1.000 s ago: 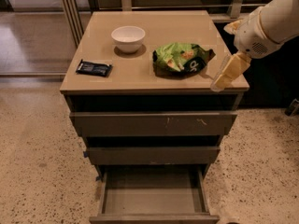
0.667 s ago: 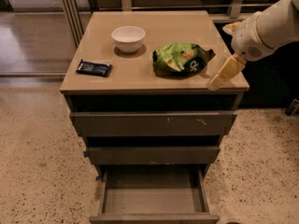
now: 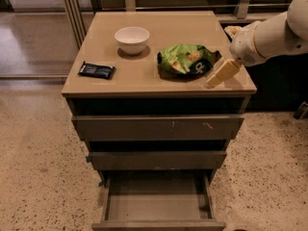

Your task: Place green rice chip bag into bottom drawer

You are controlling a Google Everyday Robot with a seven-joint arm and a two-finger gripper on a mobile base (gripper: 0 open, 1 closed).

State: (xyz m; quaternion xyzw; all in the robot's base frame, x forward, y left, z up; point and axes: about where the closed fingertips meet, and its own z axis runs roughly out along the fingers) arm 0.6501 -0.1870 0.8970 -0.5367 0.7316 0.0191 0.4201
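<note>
The green rice chip bag (image 3: 185, 58) lies crinkled on the cabinet top, right of centre, with its dark lettered end pointing right. My gripper (image 3: 219, 74) hangs just above the top's right front part, right beside the bag's dark end and apart from it. The white arm comes in from the upper right. The bottom drawer (image 3: 159, 202) is pulled out towards me, and its grey inside holds nothing.
A white bowl (image 3: 132, 39) stands at the back left of the cabinet top (image 3: 110, 83). A small flat dark blue packet (image 3: 96, 70) lies at the front left. The scratch-marked top drawer (image 3: 159, 127) and middle drawer (image 3: 158, 160) stick out slightly. Speckled floor surrounds the cabinet.
My gripper has moved a little to the left, closer to the bag's dark end. The bag, bowl, packet and drawers have not moved.
</note>
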